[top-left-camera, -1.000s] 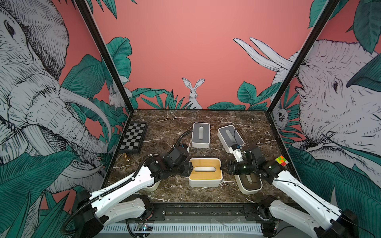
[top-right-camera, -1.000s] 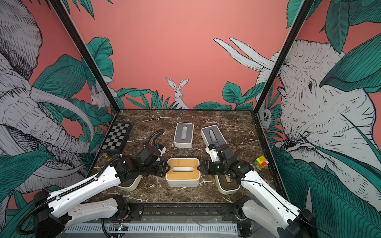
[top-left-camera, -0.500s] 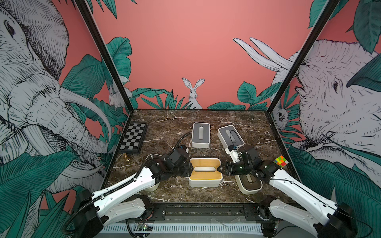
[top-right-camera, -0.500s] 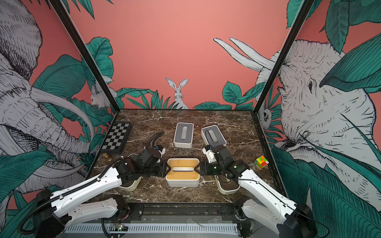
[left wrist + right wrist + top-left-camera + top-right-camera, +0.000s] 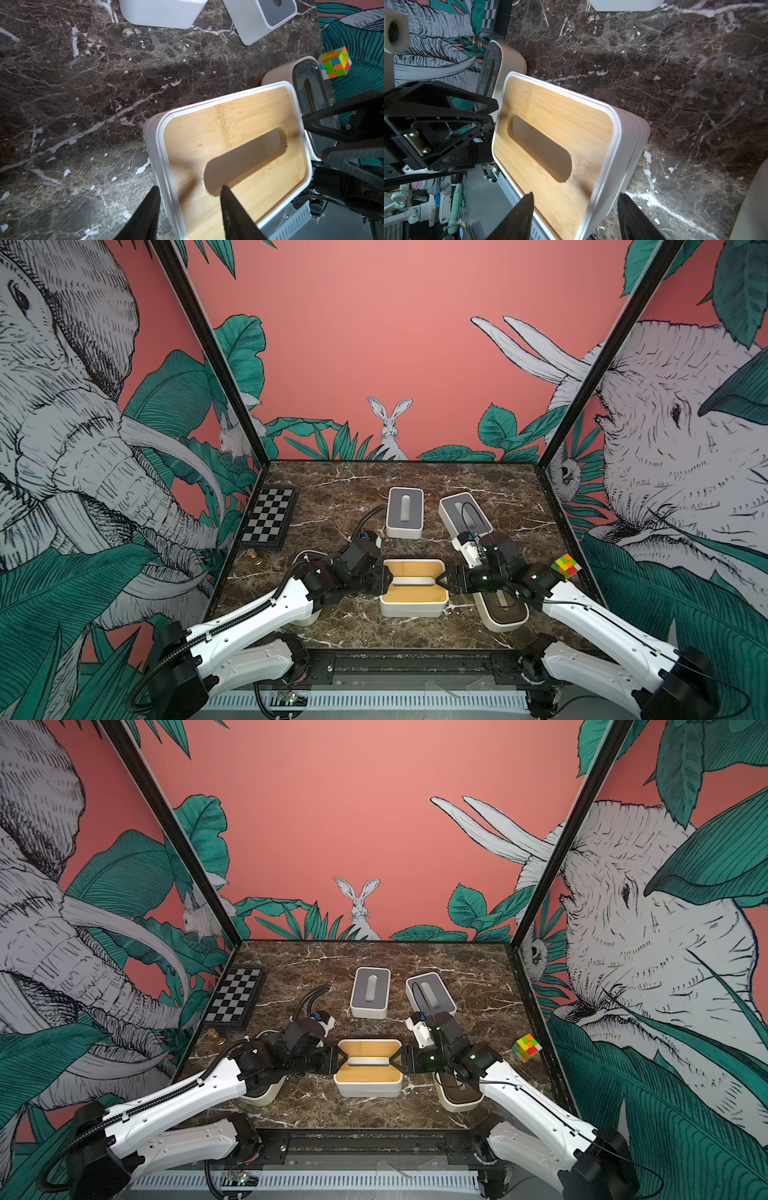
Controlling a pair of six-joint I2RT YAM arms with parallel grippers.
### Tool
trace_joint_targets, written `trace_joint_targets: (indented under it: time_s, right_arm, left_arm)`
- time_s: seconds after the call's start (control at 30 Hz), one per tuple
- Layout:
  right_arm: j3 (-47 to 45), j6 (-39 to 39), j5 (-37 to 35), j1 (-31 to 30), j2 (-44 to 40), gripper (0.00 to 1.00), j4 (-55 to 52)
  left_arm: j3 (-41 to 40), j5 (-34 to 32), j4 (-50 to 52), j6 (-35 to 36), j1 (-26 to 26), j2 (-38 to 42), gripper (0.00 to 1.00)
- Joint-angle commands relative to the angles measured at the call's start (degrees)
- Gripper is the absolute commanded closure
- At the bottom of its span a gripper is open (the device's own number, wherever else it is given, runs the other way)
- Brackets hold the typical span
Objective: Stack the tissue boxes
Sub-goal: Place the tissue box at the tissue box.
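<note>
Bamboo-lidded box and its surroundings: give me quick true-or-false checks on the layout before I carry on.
1. The bamboo-lidded box lies between the left pincer and the right pincer, one at each short end. True.
2. The straight grey-lidded box is stacked on the angled grey-lidded box. False: they stand apart, side by side on the table.
3. The multicoloured cube sits near the table's right edge. True.
4. The checkered board is under the bamboo-lidded box. False: it lies by the left wall.
5. Both pincers are pinched fully shut. False: each wrist view shows their fingers apart.
</note>
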State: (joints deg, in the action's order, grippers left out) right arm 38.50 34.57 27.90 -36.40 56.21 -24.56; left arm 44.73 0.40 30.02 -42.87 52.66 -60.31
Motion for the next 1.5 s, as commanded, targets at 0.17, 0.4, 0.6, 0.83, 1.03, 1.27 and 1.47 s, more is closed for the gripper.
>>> trace_joint_targets:
  time_s: [0.17,0.4,0.6,0.83,1.03,1.27,1.47]
  right_arm:
    - [-0.88,0.24,1.03,-0.51,0.40,0.35,1.26]
    - [-0.96,0.28,1.01,-0.69,0.22,0.35,1.02]
    - [-0.96,0.33,1.28,-0.86,0.48,0.35,1.37]
    - [-0.97,0.39,1.24,-1.04,0.40,0.34,1.30]
    - [-0.97,0.42,1.21,-1.21,0.66,0.33,1.57]
    - [-1.13,0.48,0.98,-1.27,0.31,0.33,1.30]
    - [-1.11,0.41,0.68,-1.30,0.02,0.33,1.09]
  left_arm:
    - [-0.43,-0.20,-0.88,-0.17,-0.23,-0.58,0.50]
    - [-0.68,-0.11,-1.40,-0.21,-0.28,-1.60,0.50]
    - [-0.06,0.41,-2.16,0.41,-0.28,-2.41,0.50]
    - [0.37,0.56,-2.69,0.86,-0.28,-3.36,0.50]
    - [0.67,0.30,-2.25,1.34,-0.27,-3.24,0.50]
    - [0.86,0.26,-3.20,1.96,-0.28,-3.38,0.49]
    - [1.23,0.62,-3.61,2.26,-0.23,-4.17,0.49]
